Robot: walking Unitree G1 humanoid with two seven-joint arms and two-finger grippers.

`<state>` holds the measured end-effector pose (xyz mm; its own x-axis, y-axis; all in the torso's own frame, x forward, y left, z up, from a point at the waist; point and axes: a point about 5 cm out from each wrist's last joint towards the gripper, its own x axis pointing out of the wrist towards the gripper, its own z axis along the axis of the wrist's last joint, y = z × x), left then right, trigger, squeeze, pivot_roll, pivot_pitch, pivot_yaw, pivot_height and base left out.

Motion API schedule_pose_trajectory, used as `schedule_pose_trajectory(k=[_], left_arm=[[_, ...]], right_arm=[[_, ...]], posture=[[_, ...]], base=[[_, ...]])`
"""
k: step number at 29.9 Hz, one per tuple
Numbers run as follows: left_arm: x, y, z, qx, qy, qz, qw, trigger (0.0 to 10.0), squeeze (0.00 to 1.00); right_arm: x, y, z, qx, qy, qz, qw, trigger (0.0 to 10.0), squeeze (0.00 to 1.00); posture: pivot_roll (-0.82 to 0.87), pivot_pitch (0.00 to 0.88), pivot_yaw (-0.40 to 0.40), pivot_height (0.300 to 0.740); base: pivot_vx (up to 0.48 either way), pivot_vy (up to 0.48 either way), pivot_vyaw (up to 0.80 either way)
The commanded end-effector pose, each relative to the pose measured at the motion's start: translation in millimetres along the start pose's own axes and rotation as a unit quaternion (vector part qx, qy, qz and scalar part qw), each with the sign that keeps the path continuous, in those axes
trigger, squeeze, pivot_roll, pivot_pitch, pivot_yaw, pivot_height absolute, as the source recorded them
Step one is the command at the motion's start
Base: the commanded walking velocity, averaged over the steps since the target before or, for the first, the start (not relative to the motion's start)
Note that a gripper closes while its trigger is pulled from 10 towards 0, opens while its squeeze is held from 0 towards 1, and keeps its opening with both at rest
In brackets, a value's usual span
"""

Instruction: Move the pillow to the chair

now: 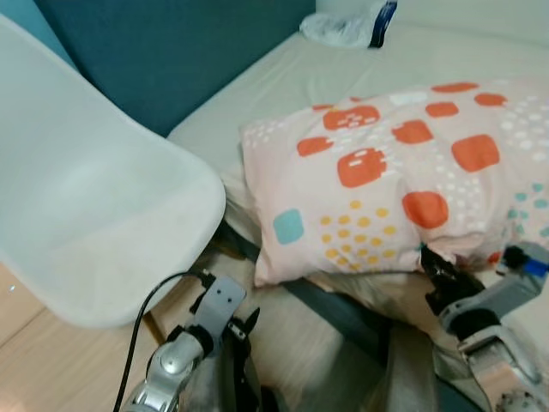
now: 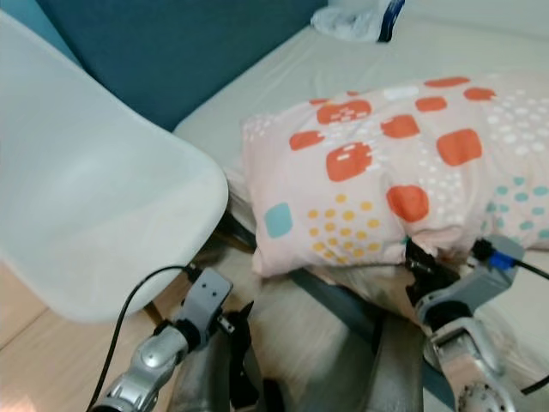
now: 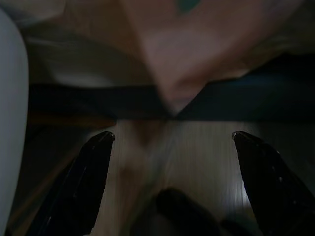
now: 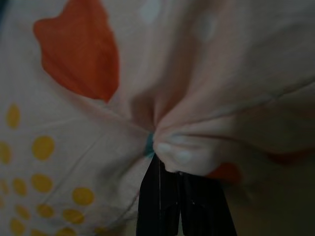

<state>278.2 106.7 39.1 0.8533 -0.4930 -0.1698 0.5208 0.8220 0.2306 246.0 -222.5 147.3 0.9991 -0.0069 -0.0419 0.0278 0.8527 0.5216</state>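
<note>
While clamped at its near edge by right gripper point(image 4: 167, 196) fingers point(image 4: 157, 206), left gripper point(image 3: 172, 142) spread idle, pink orange-patterned fabric pillow point(image 1: 386, 180) lies on beige bed point(image 1: 283, 77), not yet on white plastic chair point(image 1: 94, 206).

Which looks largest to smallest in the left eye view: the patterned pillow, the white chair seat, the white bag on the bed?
1. white chair seat, though nearness to the camera enlarges it
2. patterned pillow, close behind
3. white bag, far off

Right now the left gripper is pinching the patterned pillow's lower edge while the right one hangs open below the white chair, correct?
Sides are swapped. The right gripper pinches the pillow, as the right wrist view shows; the left gripper hangs open below the white chair.
</note>
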Motion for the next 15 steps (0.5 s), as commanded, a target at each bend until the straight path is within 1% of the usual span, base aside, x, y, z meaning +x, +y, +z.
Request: schedule_pose_trajectory(k=[1, 3, 4, 5, 6, 7, 9, 10, 13, 14, 15], left_arm=[[-2.0, 1.8, -8.8, -0.006, 0.014, 0.013, 1.000, 10.0, 0.00], [2.5, 6.5, -7.7, -0.017, 0.012, 0.033, 0.999, 10.0, 0.00], [2.5, 6.5, -7.7, -0.017, 0.012, 0.033, 0.999, 10.0, 0.00], [4.4, 8.1, -7.2, -0.022, 0.012, 0.042, 0.999, 10.0, 0.00], [7.6, 12.7, -5.8, -0.035, 0.010, 0.062, 0.997, 10.0, 0.00], [7.6, 12.7, -5.8, -0.035, 0.010, 0.062, 0.997, 10.0, 0.00], [9.8, 15.9, -4.8, -0.044, 0.007, 0.076, 0.996, 10.0, 0.00], [11.7, 16.7, -4.1, -0.045, 0.006, 0.081, 0.996, 10.0, 0.00], [14.8, 21.5, -3.1, -0.054, 0.005, 0.102, 0.993, 10.0, 0.00], [15.4, 23.0, -2.8, -0.057, 0.004, 0.108, 0.993, 10.0, 0.00], [15.4, 23.0, -2.8, -0.057, 0.004, 0.108, 0.993, 10.0, 0.00]], right_arm=[[4.9, 4.6, -8.9, 0.008, 0.006, 0.016, 1.000, 0.0, 0.00], [14.3, 17.9, -17.9, 0.015, 0.016, 0.059, 0.998, 0.0, 0.00], [14.3, 17.9, -17.9, 0.015, 0.016, 0.059, 0.998, 0.0, 0.00], [18.0, 22.1, -20.8, 0.018, 0.019, 0.073, 0.997, 0.0, 0.00], [26.6, 32.5, -26.4, 0.019, 0.031, 0.096, 0.995, 0.0, 0.00], [26.6, 32.5, -26.4, 0.019, 0.031, 0.096, 0.995, 0.0, 0.00], [34.3, 41.8, -28.5, 0.016, 0.035, 0.110, 0.993, 0.0, 0.00], [39.4, 45.5, -27.3, 0.018, 0.033, 0.116, 0.992, 0.0, 0.00], [56.1, 56.6, -19.1, 0.014, 0.020, 0.136, 0.990, 0.0, 0.00], [60.2, 58.6, -16.2, 0.011, 0.016, 0.140, 0.990, 0.0, 0.00], [60.2, 58.6, -16.2, 0.011, 0.016, 0.140, 0.990, 0.0, 0.00]], posture=[[-0.11, 0.069, 0.160, 0.496], [-0.11, 0.043, 0.135, 0.505], [-0.11, 0.043, 0.135, 0.505], [-0.11, 0.029, 0.126, 0.509], [-0.10, 0.007, 0.108, 0.518], [-0.10, 0.007, 0.108, 0.518], [-0.10, 0.000, 0.100, 0.527], [-0.09, 0.000, 0.081, 0.532], [-0.08, 0.000, 0.065, 0.546], [-0.08, 0.000, 0.061, 0.550], [-0.08, 0.000, 0.061, 0.550]], base=[[0.000, 0.000, 0.00], [0.000, 0.000, 0.00], [0.000, 0.000, 0.00], [0.000, 0.000, 0.00], [0.000, 0.000, 0.00], [0.000, 0.000, 0.00], [0.000, 0.000, 0.00], [0.000, 0.000, 0.00], [0.000, 0.000, 0.00], [0.000, 0.000, 0.00], [0.000, 0.000, 0.00]])
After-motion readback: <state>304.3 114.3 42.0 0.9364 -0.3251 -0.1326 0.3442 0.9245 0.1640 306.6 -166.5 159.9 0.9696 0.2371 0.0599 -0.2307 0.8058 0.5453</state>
